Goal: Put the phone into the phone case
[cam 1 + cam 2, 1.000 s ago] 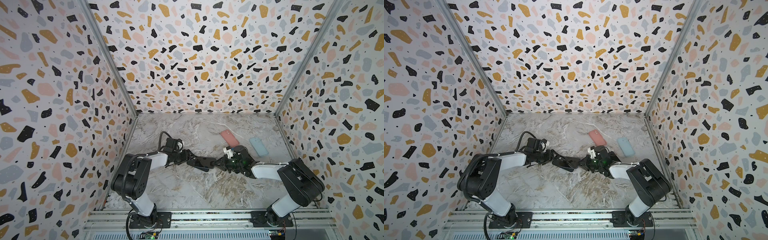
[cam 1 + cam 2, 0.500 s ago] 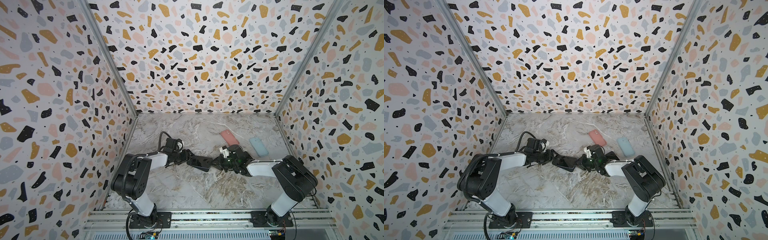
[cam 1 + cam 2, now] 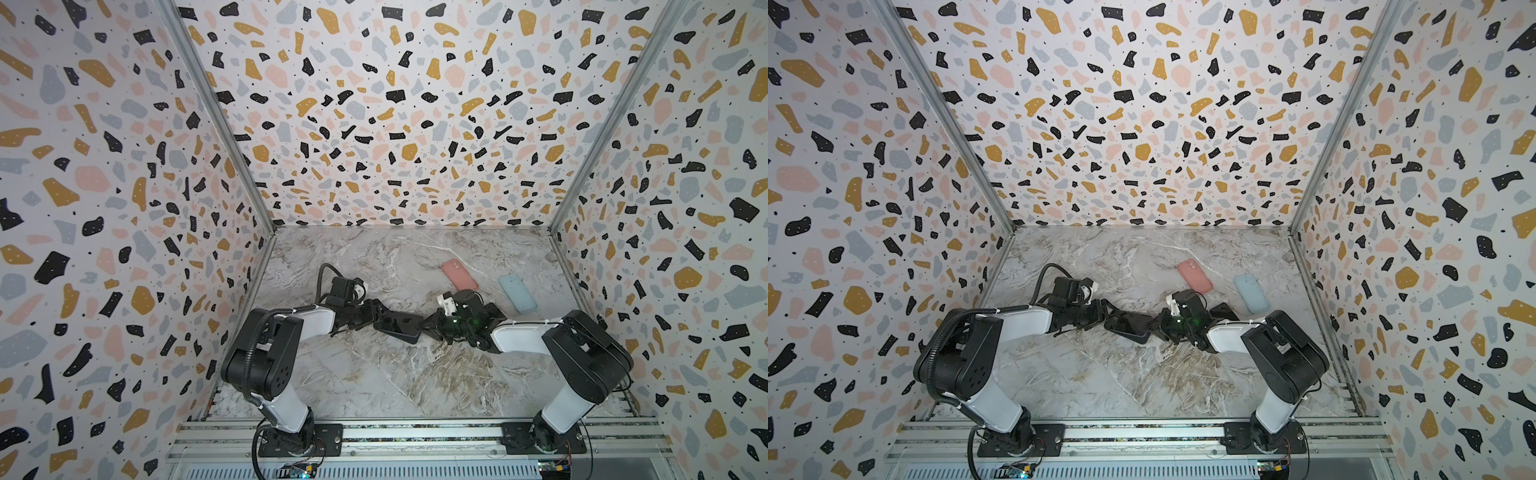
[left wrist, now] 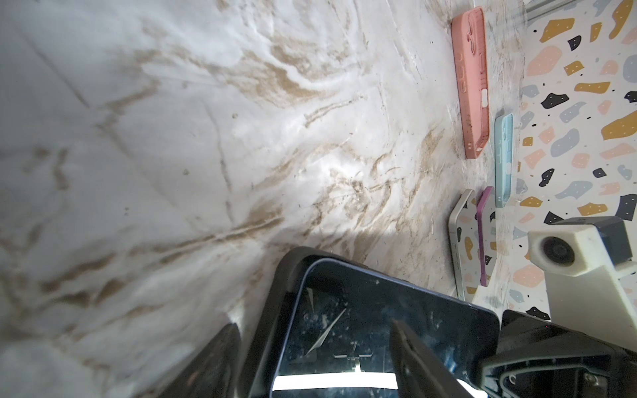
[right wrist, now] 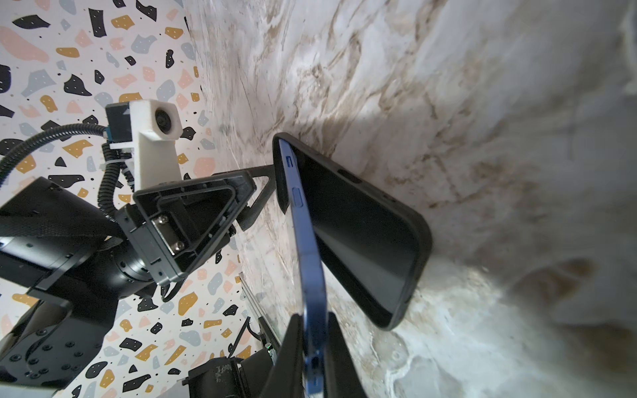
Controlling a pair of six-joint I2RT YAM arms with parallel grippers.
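The phone [image 5: 312,241] is in front of the pink case [image 3: 459,274], toward the arm bases and slightly left of it, between my two grippers. Its long axis runs left-right in both top views. The end nearer the pink case sits a touch closer to the arm bases.

My right gripper [image 5: 313,322] pinches that nearer end, fingers pressed on the phone's two faces. The far end is tucked into the black phone case [image 3: 397,326]. From there phone and case splay apart in a wedge, so the pinched end stands clear of the case and the screen faces away from the case's inside.

My left gripper [image 3: 376,318] is spread wide and grips the case's far end. One finger runs along the outer wall, the other across the screen.

The phone has a blue frame, two side buttons and a glossy black screen with smudges and reflections. The case is matte black with cutouts in its rim.

Only the right wrist view shows the wedge gap and the buttons. Only the left wrist view shows the screen face, plus a white-edged slab [image 4: 456,241] with a purple case [image 4: 482,237] close to the light blue case [image 3: 518,293]. That one lies just right of the pink case. In the top views phone and case merge into one dark shape.

I cannot tell if the case touches the marble table [image 3: 374,382].
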